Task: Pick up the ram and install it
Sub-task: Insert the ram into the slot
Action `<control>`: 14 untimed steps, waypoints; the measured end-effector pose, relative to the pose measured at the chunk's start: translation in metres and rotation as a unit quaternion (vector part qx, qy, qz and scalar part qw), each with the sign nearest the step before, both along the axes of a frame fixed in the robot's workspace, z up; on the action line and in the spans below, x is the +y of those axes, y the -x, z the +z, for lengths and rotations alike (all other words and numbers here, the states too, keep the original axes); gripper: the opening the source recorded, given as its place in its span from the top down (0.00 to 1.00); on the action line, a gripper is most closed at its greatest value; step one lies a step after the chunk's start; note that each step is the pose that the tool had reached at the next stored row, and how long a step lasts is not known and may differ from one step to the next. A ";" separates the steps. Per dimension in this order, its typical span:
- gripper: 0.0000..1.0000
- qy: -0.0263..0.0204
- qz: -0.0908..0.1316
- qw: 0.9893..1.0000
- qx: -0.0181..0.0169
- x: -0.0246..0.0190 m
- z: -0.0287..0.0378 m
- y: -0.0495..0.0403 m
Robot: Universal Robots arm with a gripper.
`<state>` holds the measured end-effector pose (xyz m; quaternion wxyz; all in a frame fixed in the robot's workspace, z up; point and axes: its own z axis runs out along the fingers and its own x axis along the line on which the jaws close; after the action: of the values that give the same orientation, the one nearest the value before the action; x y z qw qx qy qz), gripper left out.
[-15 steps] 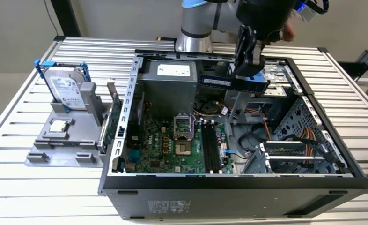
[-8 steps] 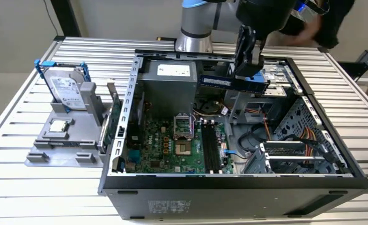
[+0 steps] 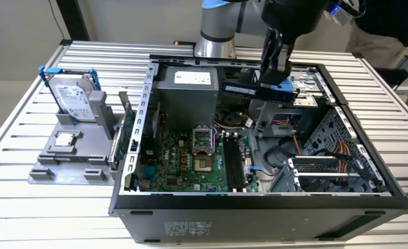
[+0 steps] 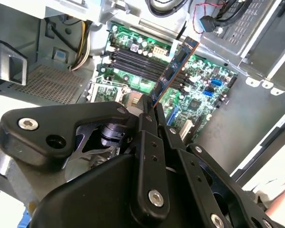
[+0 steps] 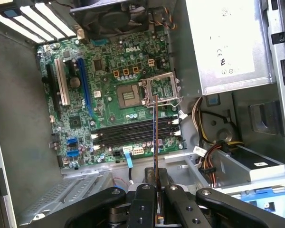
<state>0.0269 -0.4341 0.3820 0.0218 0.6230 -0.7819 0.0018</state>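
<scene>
an open computer case [image 3: 259, 220] sits on a slatted table [image 3: 52, 220] beside a hard drive [image 3: 72, 98]

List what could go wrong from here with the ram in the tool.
1. The ram hangs over the open case, clamped in the tool off its middle, so it may tilt or slip when pressed.
2. In the exterior view it lies crosswise to the black memory slots; lowered unturned, it would probably jam.
3. Loose cables beside the slots might snag it.
</scene>
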 end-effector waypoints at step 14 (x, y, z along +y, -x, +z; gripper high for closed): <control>1.00 0.000 -0.058 0.998 0.000 0.0000 -0.0004 0.0000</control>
<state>0.0269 -0.4341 0.3816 0.0219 0.5765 -0.8168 0.0006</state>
